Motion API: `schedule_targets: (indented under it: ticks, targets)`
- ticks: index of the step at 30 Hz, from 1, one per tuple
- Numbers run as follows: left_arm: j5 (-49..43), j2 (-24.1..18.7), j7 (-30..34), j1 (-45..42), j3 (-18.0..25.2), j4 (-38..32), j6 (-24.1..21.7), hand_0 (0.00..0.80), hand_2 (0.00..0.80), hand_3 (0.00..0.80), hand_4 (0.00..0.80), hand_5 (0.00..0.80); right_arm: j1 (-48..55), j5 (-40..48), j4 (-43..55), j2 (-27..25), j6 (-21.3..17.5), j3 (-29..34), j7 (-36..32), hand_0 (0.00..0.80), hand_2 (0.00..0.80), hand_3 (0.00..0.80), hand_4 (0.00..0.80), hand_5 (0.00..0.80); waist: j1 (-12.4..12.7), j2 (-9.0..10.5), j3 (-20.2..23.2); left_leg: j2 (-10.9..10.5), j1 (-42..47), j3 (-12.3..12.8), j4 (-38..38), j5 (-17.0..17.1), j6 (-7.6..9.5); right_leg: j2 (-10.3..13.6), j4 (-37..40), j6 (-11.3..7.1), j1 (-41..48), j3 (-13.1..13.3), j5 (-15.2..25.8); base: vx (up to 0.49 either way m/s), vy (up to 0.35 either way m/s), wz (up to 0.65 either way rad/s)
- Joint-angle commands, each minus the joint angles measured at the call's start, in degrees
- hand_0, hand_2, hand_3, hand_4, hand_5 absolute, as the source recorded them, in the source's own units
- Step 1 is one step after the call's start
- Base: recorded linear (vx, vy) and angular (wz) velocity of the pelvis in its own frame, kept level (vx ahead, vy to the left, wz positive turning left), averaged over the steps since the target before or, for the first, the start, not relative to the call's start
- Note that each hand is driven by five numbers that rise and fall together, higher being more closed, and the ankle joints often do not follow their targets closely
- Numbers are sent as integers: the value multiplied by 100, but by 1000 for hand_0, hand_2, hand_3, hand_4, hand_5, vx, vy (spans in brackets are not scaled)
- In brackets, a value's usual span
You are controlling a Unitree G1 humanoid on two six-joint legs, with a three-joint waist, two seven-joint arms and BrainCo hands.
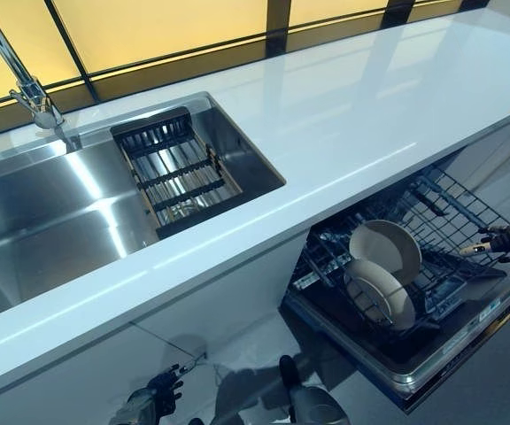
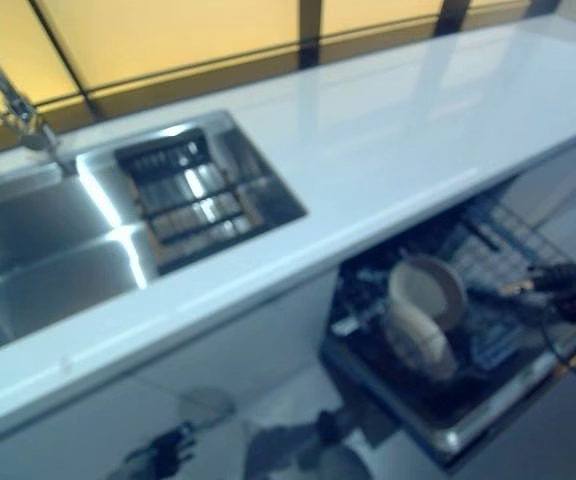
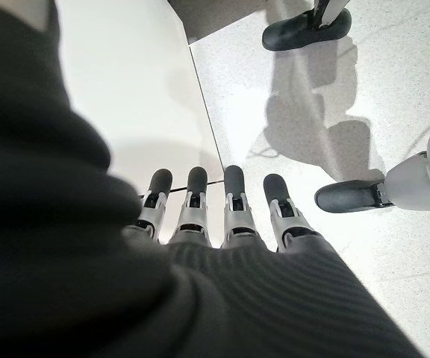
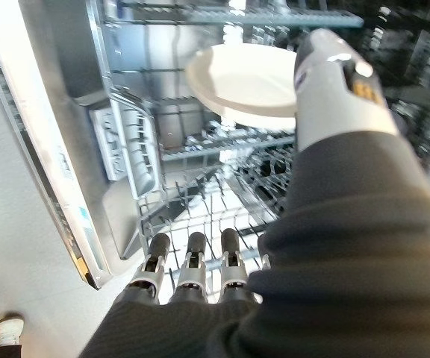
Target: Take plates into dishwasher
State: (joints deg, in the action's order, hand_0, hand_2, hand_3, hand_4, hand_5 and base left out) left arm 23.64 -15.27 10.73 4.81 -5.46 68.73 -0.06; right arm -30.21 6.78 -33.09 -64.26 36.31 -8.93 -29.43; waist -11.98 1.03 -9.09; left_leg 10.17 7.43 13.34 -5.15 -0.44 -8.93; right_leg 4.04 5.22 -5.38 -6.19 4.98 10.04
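Note:
Two white plates stand on edge in the pulled-out dishwasher rack (image 1: 454, 208) under the counter: one further back (image 1: 385, 246), one nearer (image 1: 381, 292). My right hand (image 1: 506, 239) hovers over the rack's right side, a short way from the plates, fingers straight and holding nothing. Its wrist view shows straight fingers (image 4: 190, 262) above the wire rack with a white plate (image 4: 246, 86) past the thumb. My left hand (image 1: 159, 394) hangs low by the white cabinet front, fingers (image 3: 234, 201) relaxed and empty.
A white countertop (image 1: 361, 106) runs across, with a steel sink (image 1: 51, 221), a tap (image 1: 34, 93) and a dark wire drainer basket (image 1: 177, 170) in the sink's right end. The dishwasher's front panel (image 1: 450, 350) juts out over the pale floor.

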Motion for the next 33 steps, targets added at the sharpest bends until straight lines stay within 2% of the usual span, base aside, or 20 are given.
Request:
schedule_targets:
  ticks: [1,4,7,8,9,11,12,14,16,19,20,21,22,23,24,25,27,28,29,33]
  targets:
    - [-202,-497,-43,50,103,301,-23,0,0,0,0,0,-352,171,-266,-151,-252,95,84,0,0,0,0,0,-42,505,243,204,343,-151,15,-113,109,394,-56,-390,349,204,-263,47,-132,-6]
    - [-128,-531,-177,-26,223,315,-14,0,0,0,0,0,-209,182,-103,-248,-351,233,55,0,0,0,0,0,-25,444,111,335,508,-225,15,-74,122,242,-650,-250,183,111,-545,12,-164,-3]
    - [-91,-658,-328,-123,414,374,-21,0,0,0,0,0,-17,362,-79,-406,-348,418,182,0,0,0,0,0,39,399,-8,512,478,-386,55,72,80,-17,-1097,-41,95,-90,-867,44,-231,4]
    - [-91,-670,-350,-146,440,381,-31,0,0,0,0,0,15,383,-83,-423,-338,450,194,0,0,0,0,0,50,396,-15,534,460,-411,42,114,68,-42,-1097,-22,113,-127,-883,80,-273,33]
    - [-165,-699,-332,-271,521,400,-122,0,0,0,0,0,156,417,-141,-482,-232,626,205,0,0,0,0,0,141,395,-21,588,224,-588,15,373,18,-112,-936,17,287,-292,-861,36,-213,39]
    - [-139,-679,-292,-327,498,347,-237,0,0,0,0,0,149,312,-254,-490,-150,726,184,0,0,0,0,0,245,414,-48,516,-133,-758,15,596,-56,-145,-693,13,453,-389,-789,-104,-174,58]
    - [-128,-646,-213,-287,475,240,-311,0,0,0,0,0,84,354,-398,-570,-27,759,220,0,0,0,0,0,293,440,-101,457,-194,-656,15,653,-82,-125,-566,14,474,-477,-704,-261,-68,54]
    - [23,-564,-117,-121,461,200,-389,0,0,0,0,0,-50,196,-707,-715,44,816,167,0,0,0,0,0,188,494,-139,304,72,-291,410,382,-75,22,-478,88,329,-700,-506,-308,39,25]
    - [73,-483,-98,66,456,191,-394,0,0,0,0,0,46,316,-842,-916,125,1030,153,0,0,0,0,0,-12,543,-101,223,225,-181,1204,299,-36,84,-485,221,118,-793,-378,-253,22,30]
    - [28,-438,-127,236,388,139,-353,0,0,0,0,0,694,541,-966,-1084,-7,1681,229,0,0,0,0,0,-268,498,-27,11,550,-464,1768,41,98,-18,-702,344,-340,-807,-359,-298,-7,39]
    - [159,-457,-162,302,355,130,-366,0,0,0,0,0,956,705,-916,-1086,-38,1929,327,0,0,0,0,0,-383,440,-36,-168,728,-676,1761,-182,188,-107,-946,358,-710,-776,-352,-312,53,17]
    - [296,-473,-201,389,310,131,-344,0,0,0,0,0,1152,784,-864,-1062,-23,2139,425,0,0,0,0,0,-431,376,-72,-292,812,-797,1673,-433,276,-186,-1166,353,-979,-766,-362,-455,86,12]
    - [380,-505,-283,553,272,90,-248,0,0,0,0,0,1296,954,-911,-951,-87,2273,655,0,0,0,0,0,-524,316,-214,-383,925,-679,1315,-932,416,-245,-1674,245,-1463,-755,-364,-458,96,16]
    - [381,-514,-338,664,243,99,-191,0,0,0,0,0,1417,959,-1043,-907,-198,2417,699,0,0,0,0,0,-627,299,-273,-420,1009,-549,1143,-1228,507,-214,-1771,151,-1724,-749,-295,-570,57,33]
    - [321,-538,-428,710,147,87,-163,0,0,0,0,0,1631,1083,-1324,-787,-376,2597,788,0,0,0,0,0,-638,332,-338,-476,1003,-545,996,-1436,642,-191,-1759,25,-1895,-706,-168,-500,31,35]
    - [368,-580,-446,685,99,109,-212,0,0,0,0,0,1715,1085,-1503,-728,-512,2655,788,0,0,0,0,0,-598,340,-352,-514,1012,-631,968,-1451,649,-186,-1719,-2,-1941,-764,-117,-404,1,35]
    - [482,-576,-524,673,99,150,-311,0,0,0,0,0,1753,1000,-2011,-688,-784,2694,758,0,0,0,0,0,-492,349,-354,-553,1019,-624,763,-1484,702,-130,-1603,-70,-1965,-894,-29,-374,35,31]
    - [467,-588,-535,670,131,149,-288,0,0,0,0,0,1742,951,-2248,-688,-903,2713,671,0,0,0,0,0,-445,339,-332,-564,1048,-634,718,-1452,667,-121,-1521,-81,-1912,-971,-5,-420,67,20]
    - [476,-586,-575,629,155,183,-302,0,0,0,0,0,1778,882,-2406,-731,-896,2751,621,0,0,0,0,0,-401,298,-285,-566,1096,-638,677,-1451,643,-151,-1434,-73,-1811,-1026,-14,-278,50,9]
    - [525,-618,-643,499,271,261,-260,0,0,0,0,0,1991,516,-3148,-774,-1119,2939,459,0,0,0,0,0,-334,344,-13,-591,1072,-625,764,-1176,589,-85,-931,-47,-1519,-1067,129,-219,56,4]
